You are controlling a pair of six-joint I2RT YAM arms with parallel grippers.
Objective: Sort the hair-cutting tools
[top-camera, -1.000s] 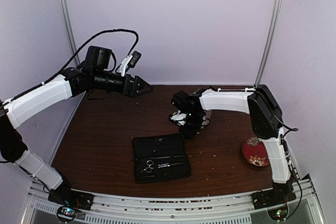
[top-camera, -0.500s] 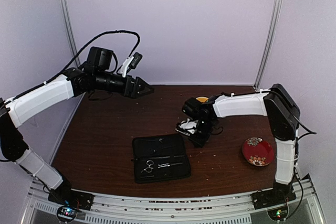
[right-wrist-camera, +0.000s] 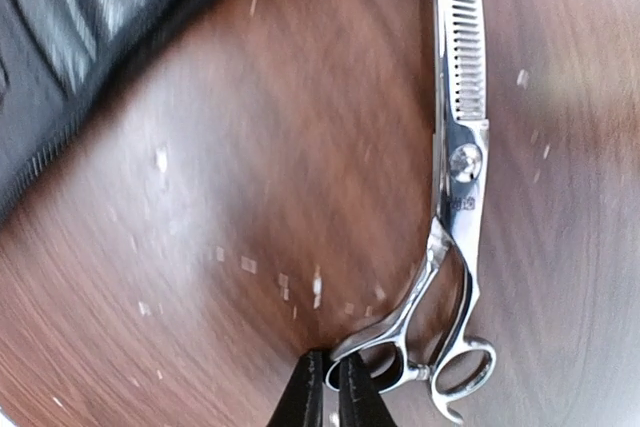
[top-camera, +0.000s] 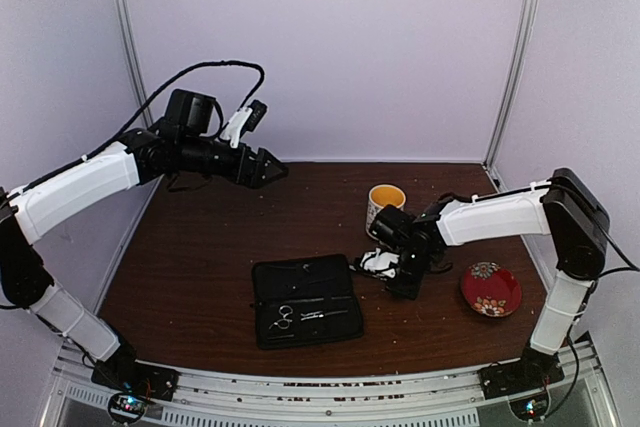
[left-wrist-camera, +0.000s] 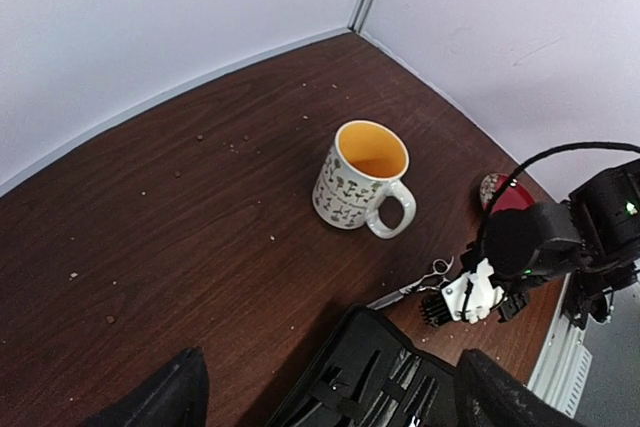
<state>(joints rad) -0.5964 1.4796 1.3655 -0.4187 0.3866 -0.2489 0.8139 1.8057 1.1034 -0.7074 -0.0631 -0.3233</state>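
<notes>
An open black case [top-camera: 300, 277] is laid on the counter [top-camera: 200, 257] — silver scissors [top-camera: 280, 318] inside — with a mug [top-camera: 384, 202] and red plate [top-camera: 490, 289] nearby.

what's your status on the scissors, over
Left gripper open, raised, empty. Right gripper shut on ring handle of the loose scissors, lying beside the open case. Mug stands clear behind; nothing in the way.

The right arm has swung from the middle of the table toward its right edge and slightly toward the near edge, carrying the right hand [top-camera: 405, 279] along. The white patterned mug [top-camera: 385, 203], hidden under the arm before, now shows in part, and the red floral plate [top-camera: 490, 289] is clear of the arm. The hand's jaws, partly apart a second ago, have closed, pinching the ring handle of the thinning scissors [right-wrist-camera: 455, 177].
</notes>
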